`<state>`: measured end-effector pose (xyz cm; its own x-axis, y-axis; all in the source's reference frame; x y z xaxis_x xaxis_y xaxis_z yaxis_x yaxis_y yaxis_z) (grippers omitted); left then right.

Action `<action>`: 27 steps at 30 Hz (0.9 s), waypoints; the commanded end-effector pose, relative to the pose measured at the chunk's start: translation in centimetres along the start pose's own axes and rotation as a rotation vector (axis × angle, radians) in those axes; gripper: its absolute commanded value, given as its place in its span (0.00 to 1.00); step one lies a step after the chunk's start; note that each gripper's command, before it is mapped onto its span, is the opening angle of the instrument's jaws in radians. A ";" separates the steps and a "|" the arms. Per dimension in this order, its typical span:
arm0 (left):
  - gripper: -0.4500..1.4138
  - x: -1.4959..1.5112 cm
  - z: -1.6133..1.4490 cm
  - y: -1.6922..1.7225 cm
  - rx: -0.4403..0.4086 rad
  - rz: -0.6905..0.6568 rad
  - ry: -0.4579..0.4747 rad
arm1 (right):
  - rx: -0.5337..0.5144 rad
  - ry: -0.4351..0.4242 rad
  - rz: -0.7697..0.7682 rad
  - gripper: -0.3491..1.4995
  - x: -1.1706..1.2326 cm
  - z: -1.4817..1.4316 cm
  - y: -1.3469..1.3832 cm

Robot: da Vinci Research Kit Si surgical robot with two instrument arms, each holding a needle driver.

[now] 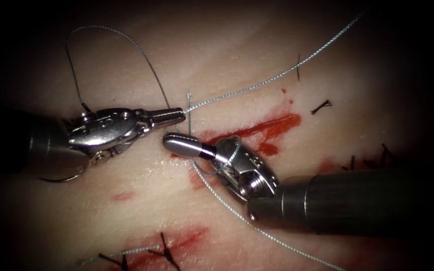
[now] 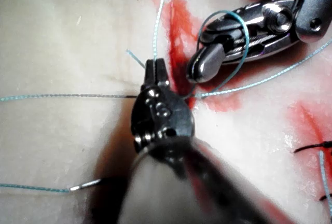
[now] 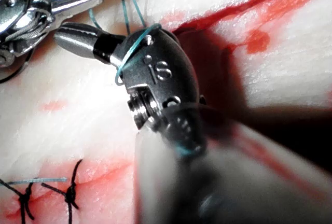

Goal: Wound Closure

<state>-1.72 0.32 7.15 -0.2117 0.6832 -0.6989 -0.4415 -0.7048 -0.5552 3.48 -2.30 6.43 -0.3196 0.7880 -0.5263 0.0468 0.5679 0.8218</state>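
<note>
My left tool (image 1: 181, 115) lies left of the cut (image 1: 269, 125), jaws shut on the thread (image 1: 257, 85) where a long strand runs in from the far right. From there the thread arcs up and back to that tool's wrist, ending in a thin metallic stretch (image 2: 85, 185); I cannot tell if it is the needle. My right tool (image 1: 169, 141) points left just below it, jaws shut with nothing visible between them. A thread loop (image 1: 229, 155) is wrapped around its wrist (image 3: 132, 53). A short tail (image 1: 189, 103) stands up between the tips.
Red fluid (image 1: 277, 123) marks the tissue (image 1: 126, 221) along the cut. Dark knotted stitches sit at the near edge (image 1: 164, 251) and far right (image 1: 367, 161). Cut thread ends (image 1: 321, 106) lie beyond the cut. Another strand (image 1: 277, 238) trails toward the lower right.
</note>
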 end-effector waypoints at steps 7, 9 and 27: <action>0.00 0.05 -0.12 -0.05 -0.025 0.007 -0.013 | -0.122 0.069 -0.022 0.00 0.16 0.02 0.12; 0.00 0.10 -0.15 -0.05 -0.031 -0.010 -0.016 | -0.169 0.060 -0.036 0.00 0.17 -0.05 0.18; 0.00 0.39 0.12 0.40 -0.217 -0.240 0.047 | -0.214 -0.113 -0.195 0.00 0.03 0.00 0.31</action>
<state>-2.08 0.37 6.65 -0.0706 0.8288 -0.5551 -0.2708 -0.5515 -0.7890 3.42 -2.07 6.63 -0.1886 0.6957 -0.6931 -0.2014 0.6634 0.7207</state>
